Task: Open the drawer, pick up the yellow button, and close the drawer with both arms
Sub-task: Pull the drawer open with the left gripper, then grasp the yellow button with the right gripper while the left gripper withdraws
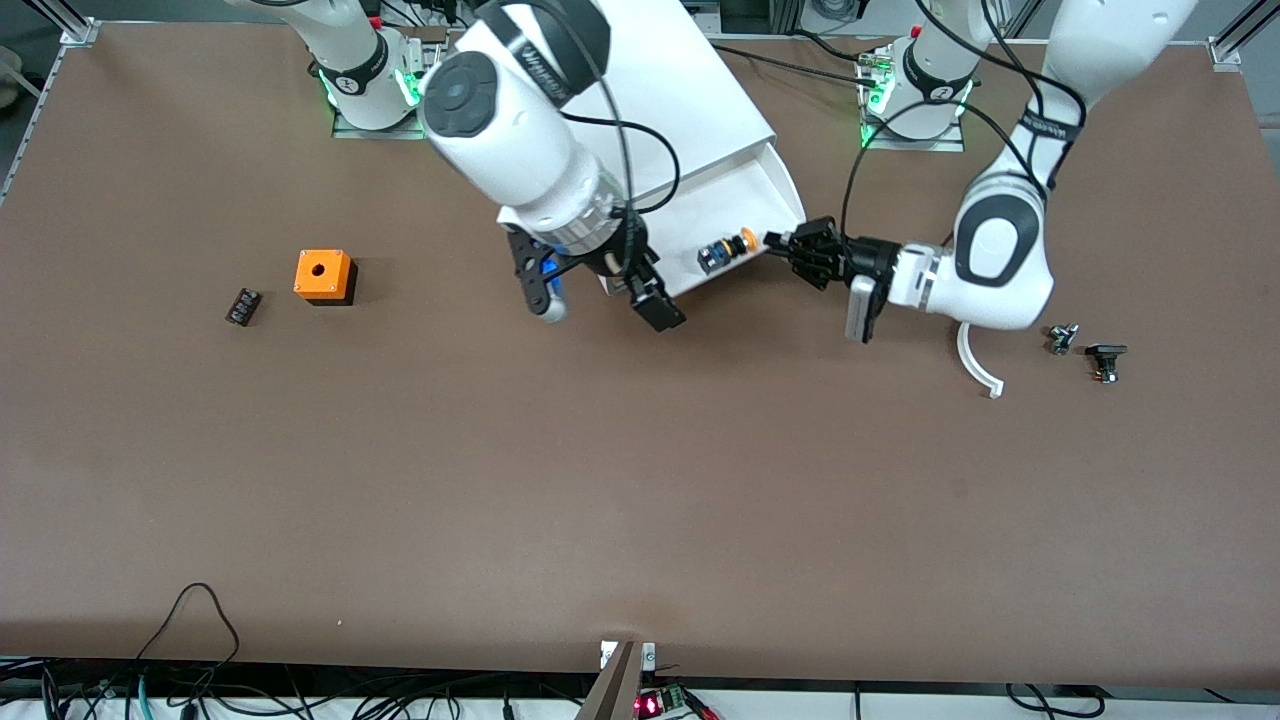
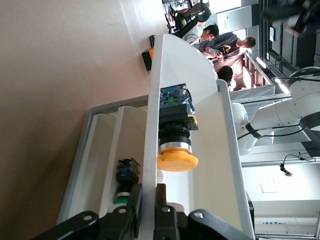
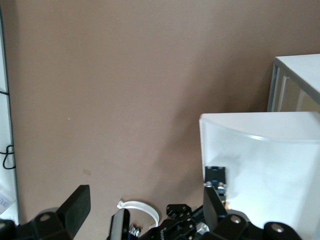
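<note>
The drawer (image 1: 735, 195) is pulled out of the white cabinet (image 1: 690, 90). The button (image 1: 727, 251), with an orange cap on a dark body, lies in the drawer by its front wall. My left gripper (image 1: 778, 243) is shut on that front wall. In the left wrist view its fingers (image 2: 167, 200) clamp the white wall (image 2: 152, 125), with the button (image 2: 176, 142) just inside. My right gripper (image 1: 597, 298) is open and empty, over the table beside the drawer's corner. The right wrist view shows its fingers (image 3: 76, 207) spread wide, and the drawer (image 3: 260, 150).
An orange cube with a hole (image 1: 324, 276) and a small black part (image 1: 243, 306) lie toward the right arm's end. A white curved piece (image 1: 977, 362) and two small parts (image 1: 1085, 348) lie toward the left arm's end. A lower drawer holds a green-capped button (image 2: 125, 181).
</note>
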